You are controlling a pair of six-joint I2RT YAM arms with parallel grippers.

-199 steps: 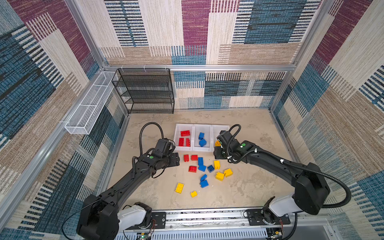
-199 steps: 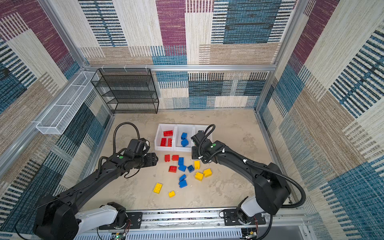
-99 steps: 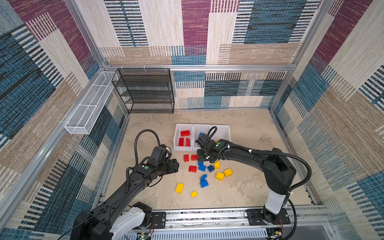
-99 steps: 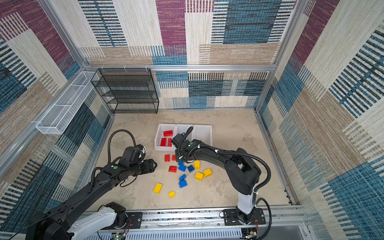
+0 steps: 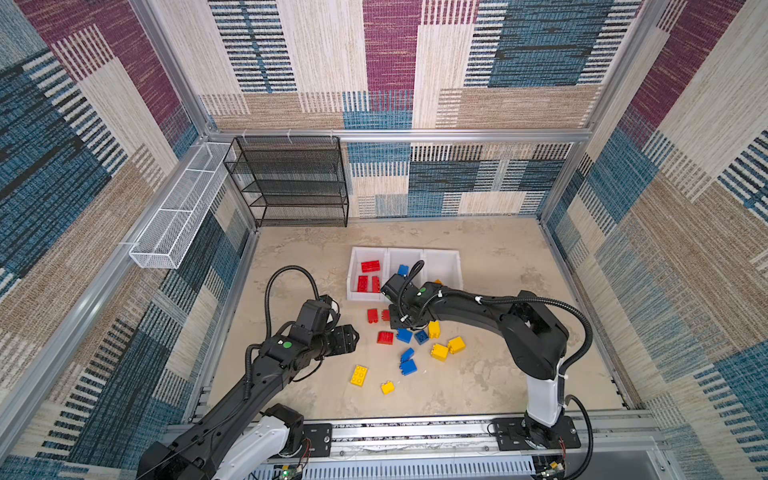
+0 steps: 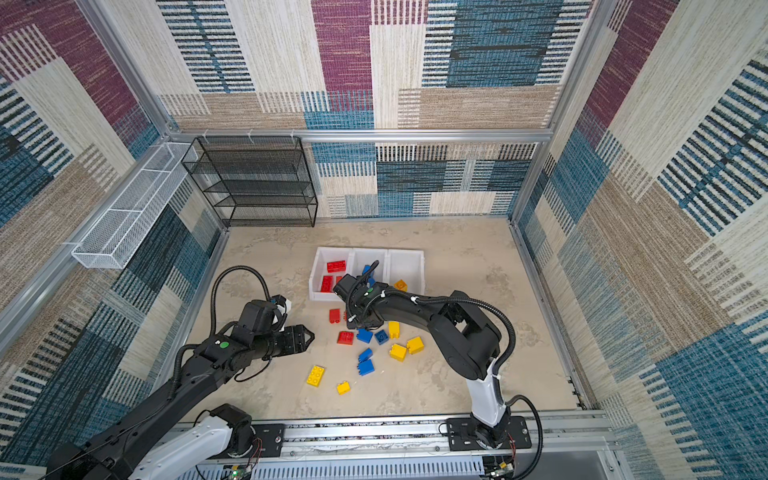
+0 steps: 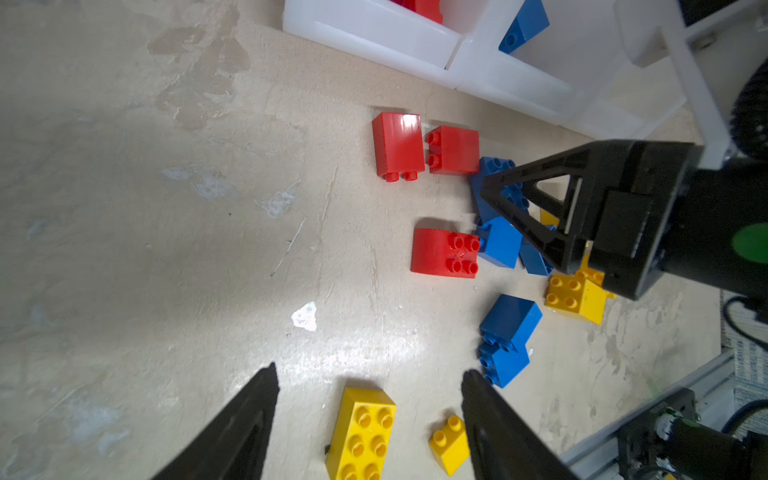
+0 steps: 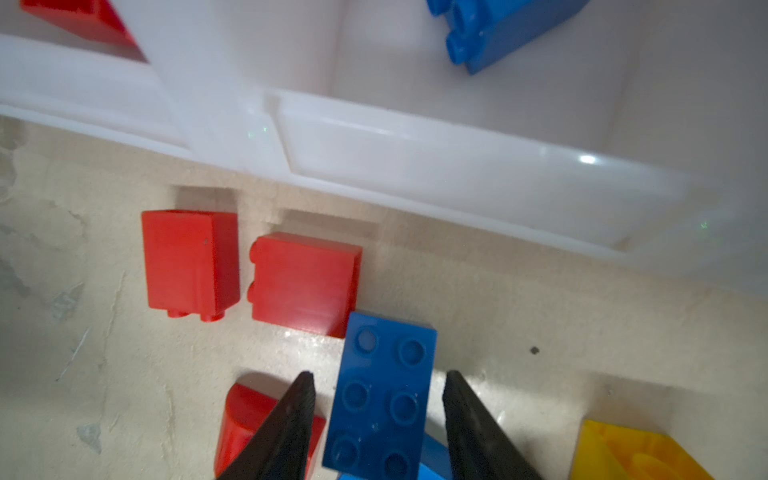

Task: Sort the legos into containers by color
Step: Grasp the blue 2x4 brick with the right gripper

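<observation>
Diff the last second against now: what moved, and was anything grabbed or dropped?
The right gripper swung from over the right end of the containers leftward and down into the loose pile. Its jaws now straddle the oblong blue brick with gaps on both sides, so nothing is held yet. The left gripper drew back slightly toward its base, jaws open and empty. The containers and the other legos stayed put.

High paired top views down over everything; wrist views close, both on the loose legos (image 7: 399, 145).

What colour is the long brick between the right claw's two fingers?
Blue. The six-stud brick shows best in the right wrist view.
</observation>
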